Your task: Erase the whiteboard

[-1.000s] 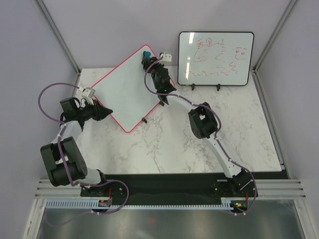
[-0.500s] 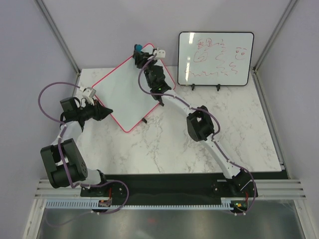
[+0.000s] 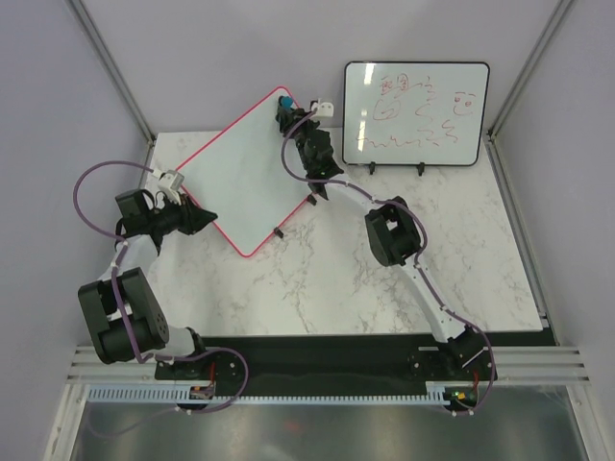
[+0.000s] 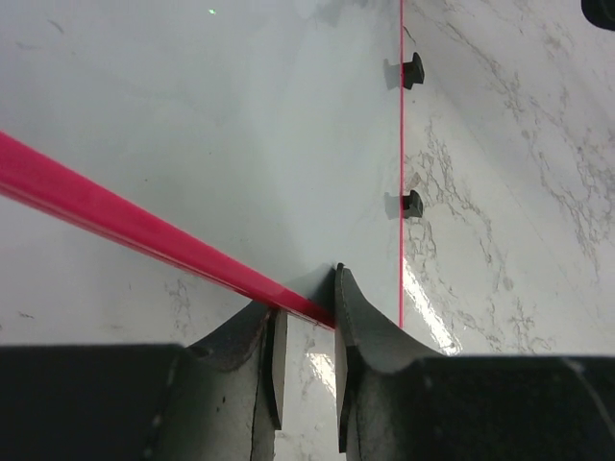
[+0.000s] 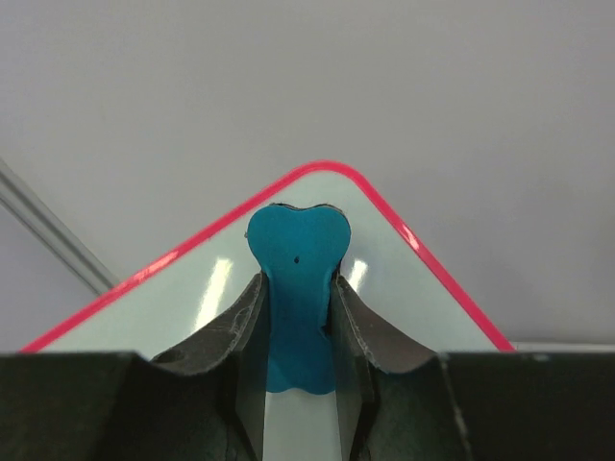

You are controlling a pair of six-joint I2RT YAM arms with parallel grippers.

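The whiteboard with the pink-red frame lies tilted like a diamond at the back left of the table, and its surface looks wiped clean. My left gripper is shut on its near-left edge. In the left wrist view the red frame runs in between the jaws of that gripper. My right gripper is at the board's far corner, shut on a blue eraser. In the right wrist view the eraser rests on the board just inside the rounded corner, held by the gripper.
A black-framed whiteboard with red writing stands upright at the back right, close to my right arm. Two small black feet stick out of the pink board's edge. The grey enclosure wall is right behind the corner.
My right gripper moved the eraser slightly left at the board's far corner, then came back right. The left gripper and the board have stayed put.
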